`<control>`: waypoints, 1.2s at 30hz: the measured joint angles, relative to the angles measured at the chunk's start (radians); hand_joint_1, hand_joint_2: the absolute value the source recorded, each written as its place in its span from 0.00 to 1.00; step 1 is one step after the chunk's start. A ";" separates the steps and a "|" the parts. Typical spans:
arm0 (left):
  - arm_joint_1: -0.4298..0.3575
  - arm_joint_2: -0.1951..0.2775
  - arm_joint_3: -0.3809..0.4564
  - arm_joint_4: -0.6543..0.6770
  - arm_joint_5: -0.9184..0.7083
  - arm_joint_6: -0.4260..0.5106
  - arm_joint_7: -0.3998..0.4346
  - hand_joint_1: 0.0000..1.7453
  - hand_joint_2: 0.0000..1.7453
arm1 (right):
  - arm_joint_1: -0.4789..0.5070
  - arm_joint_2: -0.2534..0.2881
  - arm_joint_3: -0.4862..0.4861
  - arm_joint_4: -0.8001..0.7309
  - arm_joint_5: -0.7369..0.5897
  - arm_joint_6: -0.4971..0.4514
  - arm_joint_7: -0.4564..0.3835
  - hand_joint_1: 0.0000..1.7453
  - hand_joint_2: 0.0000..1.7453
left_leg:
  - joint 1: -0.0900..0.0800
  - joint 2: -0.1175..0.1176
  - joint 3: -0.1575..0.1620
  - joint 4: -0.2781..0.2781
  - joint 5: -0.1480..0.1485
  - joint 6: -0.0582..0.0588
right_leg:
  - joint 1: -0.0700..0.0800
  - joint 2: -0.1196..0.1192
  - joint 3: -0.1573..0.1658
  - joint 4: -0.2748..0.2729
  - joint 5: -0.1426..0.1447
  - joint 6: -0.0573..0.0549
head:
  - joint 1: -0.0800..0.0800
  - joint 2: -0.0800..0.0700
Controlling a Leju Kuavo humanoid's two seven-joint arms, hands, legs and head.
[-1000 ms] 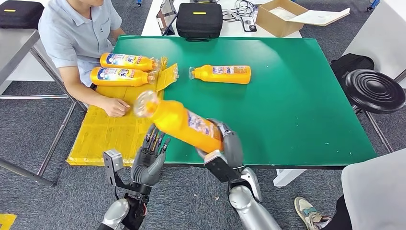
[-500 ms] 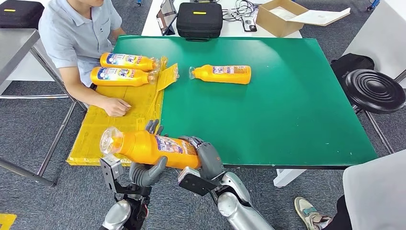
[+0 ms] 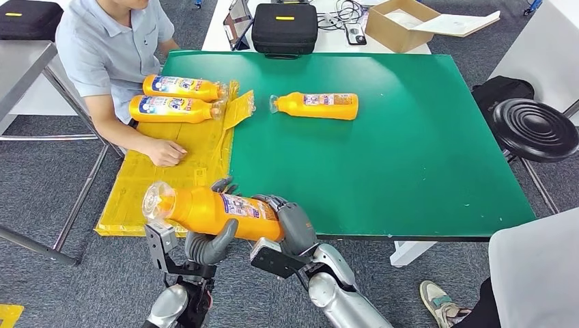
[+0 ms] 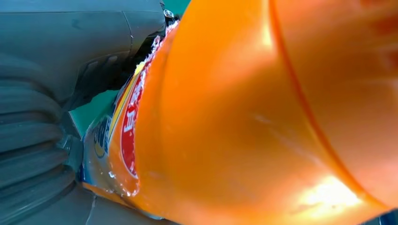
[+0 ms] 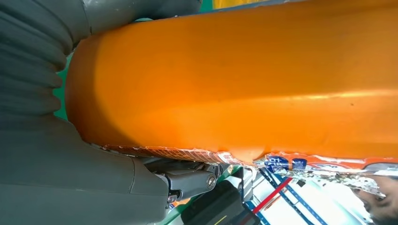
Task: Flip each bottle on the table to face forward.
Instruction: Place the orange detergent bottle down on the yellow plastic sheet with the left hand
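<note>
Between both hands, orange bottle (image 3: 217, 211) lies sideways: right hand (image 3: 293, 223) grips base end, left hand (image 3: 208, 242) cups underneath w/ fingers curled.

Left robot hand (image 3: 210, 242) and right robot hand (image 3: 295, 229) both gripping.

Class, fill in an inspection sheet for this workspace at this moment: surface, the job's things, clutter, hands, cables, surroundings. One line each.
Surface: green table, with a yellow sheet along its left side.
Job's things: held bottle lying sideways over the table's near edge, cap to the left; one bottle on the green; two bottles on the sheet.
Clutter: nothing seen on the green besides the bottle.
Hands: left hand cups the held bottle from below; right hand grips its base end.
Cables: a tangle on the white desk behind the table.
Surroundings: a seated person, black case, cardboard box, black stool.
</note>
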 joint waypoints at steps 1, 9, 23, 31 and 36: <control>-0.003 0.000 0.000 0.004 0.002 0.000 0.002 1.00 1.00 | 0.000 0.000 0.000 0.001 -0.001 0.000 0.000 0.40 1.00 | 0.000 0.000 0.000 0.000 0.000 0.000 | 0.000 0.000 0.000 0.000 0.000 0.000 | 0.000 0.000; -0.030 0.000 0.011 0.039 0.081 -0.040 0.025 1.00 1.00 | -0.001 0.002 0.031 0.001 -0.021 0.038 -0.014 0.00 0.00 | 0.000 0.000 0.000 0.000 0.000 0.000 | 0.000 0.000 0.000 0.000 0.000 0.000 | 0.000 0.000; -0.081 0.001 0.032 0.086 0.023 0.094 0.057 1.00 1.00 | 0.042 0.006 0.060 -0.061 -0.037 0.006 -0.042 0.00 0.00 | 0.000 0.000 0.000 0.000 0.000 0.000 | 0.000 0.000 0.000 0.000 0.000 0.000 | 0.000 0.000; -0.162 0.012 0.062 0.164 -0.045 0.199 0.063 1.00 1.00 | 0.060 0.007 0.076 -0.102 -0.042 -0.028 -0.065 0.00 0.00 | 0.000 0.000 0.000 0.000 0.000 0.000 | 0.000 0.000 0.000 0.000 0.000 0.000 | 0.000 0.000; -0.236 0.042 0.104 0.237 -0.178 0.327 0.023 1.00 1.00 | 0.063 0.007 0.071 -0.124 -0.058 -0.084 -0.089 0.00 0.00 | 0.000 0.000 0.000 0.000 0.001 0.000 | 0.000 0.000 0.000 0.000 0.000 0.000 | 0.000 0.000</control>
